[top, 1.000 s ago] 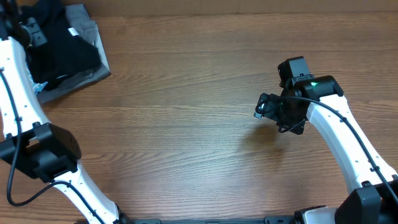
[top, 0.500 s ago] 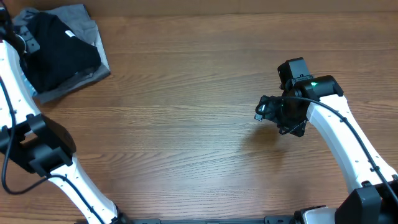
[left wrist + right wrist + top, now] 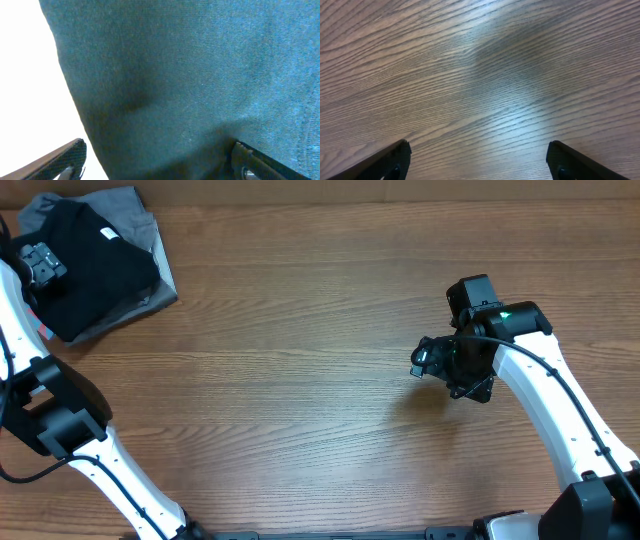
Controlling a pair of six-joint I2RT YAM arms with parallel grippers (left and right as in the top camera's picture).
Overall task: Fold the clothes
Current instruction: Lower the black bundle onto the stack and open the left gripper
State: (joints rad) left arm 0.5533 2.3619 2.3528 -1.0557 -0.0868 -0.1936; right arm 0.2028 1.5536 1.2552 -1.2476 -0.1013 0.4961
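Note:
The clothes, a black T-shirt (image 3: 100,270), lie bundled in a compact heap on a grey garment (image 3: 135,210) at the table's far left corner, a small white label (image 3: 110,237) showing on top. My left gripper (image 3: 38,262) hovers at the shirt's left edge with its jaws wide apart. In the left wrist view the dark fabric (image 3: 190,75) fills most of the frame and runs down between the fingers (image 3: 65,157) of the left gripper (image 3: 160,167) without being pinched. My right gripper (image 3: 425,360) stands open over bare wood at the right, with nothing between the right gripper's (image 3: 480,165) jaws.
The wooden table (image 3: 300,380) stretches between the two arms. The grey garment's edge (image 3: 165,285) sticks out past the black shirt towards the table's middle. The table's back edge runs just behind the pile.
The left gripper has opened and let go of the black shirt, which now lies flatter on the grey garment. The left arm has shifted a little. The right arm has stayed still.

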